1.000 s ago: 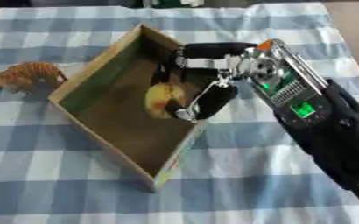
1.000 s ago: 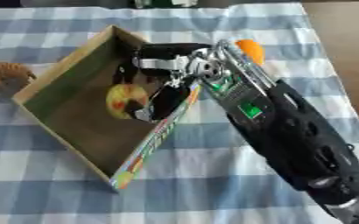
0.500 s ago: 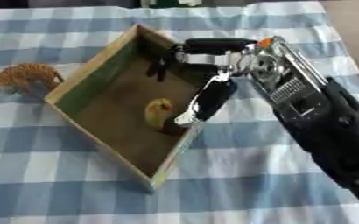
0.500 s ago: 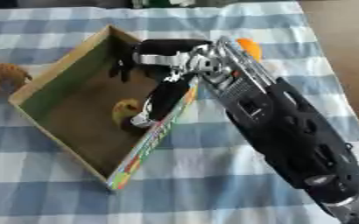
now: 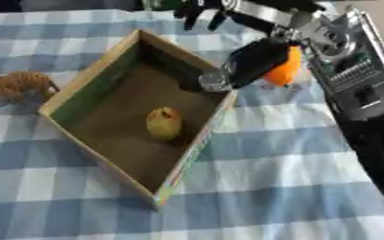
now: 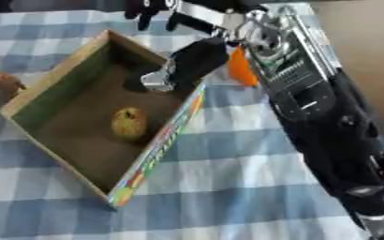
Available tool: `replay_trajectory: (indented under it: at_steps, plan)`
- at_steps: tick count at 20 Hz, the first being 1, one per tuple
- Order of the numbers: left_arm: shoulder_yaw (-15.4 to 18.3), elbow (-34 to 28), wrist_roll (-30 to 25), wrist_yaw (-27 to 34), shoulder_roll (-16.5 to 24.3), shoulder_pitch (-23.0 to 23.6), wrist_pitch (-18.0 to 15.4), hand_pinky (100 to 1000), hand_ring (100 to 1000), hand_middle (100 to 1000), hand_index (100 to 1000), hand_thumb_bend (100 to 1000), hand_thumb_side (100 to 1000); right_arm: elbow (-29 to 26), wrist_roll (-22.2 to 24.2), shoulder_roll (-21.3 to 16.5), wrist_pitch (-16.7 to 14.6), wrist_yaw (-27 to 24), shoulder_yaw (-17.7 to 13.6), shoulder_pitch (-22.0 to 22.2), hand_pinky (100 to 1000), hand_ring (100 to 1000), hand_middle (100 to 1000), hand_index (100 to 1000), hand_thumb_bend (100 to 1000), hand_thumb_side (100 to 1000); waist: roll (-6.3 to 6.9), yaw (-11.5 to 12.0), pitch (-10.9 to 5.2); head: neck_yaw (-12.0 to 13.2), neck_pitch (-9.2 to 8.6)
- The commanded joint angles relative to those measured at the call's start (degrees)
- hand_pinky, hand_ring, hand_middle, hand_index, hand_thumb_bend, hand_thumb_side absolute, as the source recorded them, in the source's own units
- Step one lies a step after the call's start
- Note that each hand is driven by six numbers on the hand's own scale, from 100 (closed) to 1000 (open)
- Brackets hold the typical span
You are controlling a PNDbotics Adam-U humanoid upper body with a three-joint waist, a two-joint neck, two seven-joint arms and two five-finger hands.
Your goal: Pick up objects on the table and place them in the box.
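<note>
Your right robot hand (image 5: 253,61) hangs above the far right wall of the box (image 5: 93,82), fingers spread and holding nothing. The yellow fruit-like object (image 5: 164,123) lies on the box floor, so that drop looks done. Two things wait on the worktop (image 5: 277,178): an orange object (image 5: 287,70) just right of the box, partly behind your thumb, and a toy tiger (image 5: 15,84) to its left. The orange one is nearer; come down over it wide.

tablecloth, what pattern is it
The tablecloth is a blue and white check, clearest in the left eye view.
</note>
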Motion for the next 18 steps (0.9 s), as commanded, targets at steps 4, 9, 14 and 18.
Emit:
replay_trajectory:
  at_steps: [4, 9, 14, 18]
  plan:
    - [0.1, -1.0, -0.1, 0.0, 0.5, -0.2, 0.2, 479, 613, 581, 764, 100, 899, 0.1, -2.2, -6.1, 0.4, 0.5, -3.0, 0.4, 780, 931, 761, 903, 576, 518, 0.16, -0.2, -0.98, -0.1, -0.45]
    - [0.0, -1.0, -0.2, 0.0, 0.6, -0.2, 0.2, 479, 613, 581, 764, 100, 897, 4.5, -2.4, -8.7, -0.2, 2.3, -4.4, 1.1, 795, 942, 780, 913, 593, 480, 0.39, -0.3, -0.91, 0.2, -0.56]
    - [0.0, -1.0, -0.2, 0.0, 0.6, -0.2, 0.3, 479, 613, 581, 764, 100, 897, 11.1, -2.0, -10.3, -1.7, 5.9, -5.7, 1.3, 820, 958, 815, 926, 617, 424, 0.43, -0.3, -0.91, 0.4, -0.66]
    - [0.0, -1.0, -0.2, 0.0, 0.7, -0.2, 0.3, 480, 613, 581, 764, 100, 897, 15.2, -2.2, -11.1, -2.6, 8.6, -6.6, 1.2, 829, 966, 828, 931, 615, 409, 0.41, -0.3, -0.96, 0.6, -0.77]
